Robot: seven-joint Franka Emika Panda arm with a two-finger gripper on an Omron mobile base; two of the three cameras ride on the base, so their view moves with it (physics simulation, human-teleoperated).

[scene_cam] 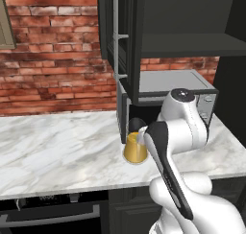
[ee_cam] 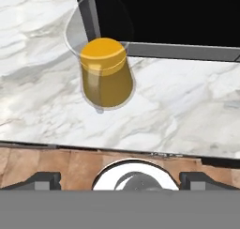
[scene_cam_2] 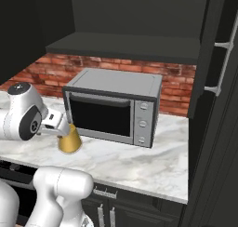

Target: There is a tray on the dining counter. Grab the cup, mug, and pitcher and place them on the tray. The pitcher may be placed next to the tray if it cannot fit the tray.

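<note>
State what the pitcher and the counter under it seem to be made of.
Pitcher: looks like clear glass or plastic, amber below with a see-through upper part that shows the oven behind it. Counter: polished white marble by its grey veining, though it may be imitation.

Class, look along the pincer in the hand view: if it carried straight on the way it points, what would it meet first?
Probably the amber pitcher on the marble counter, though it sits left of centre, so the open pincer might reach the counter first.

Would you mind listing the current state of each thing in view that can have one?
pitcher: upright on the marble counter, at the front left corner of the toaster oven, not gripped.
toaster oven: door shut.
gripper: open, above the pitcher, holding nothing.
</note>
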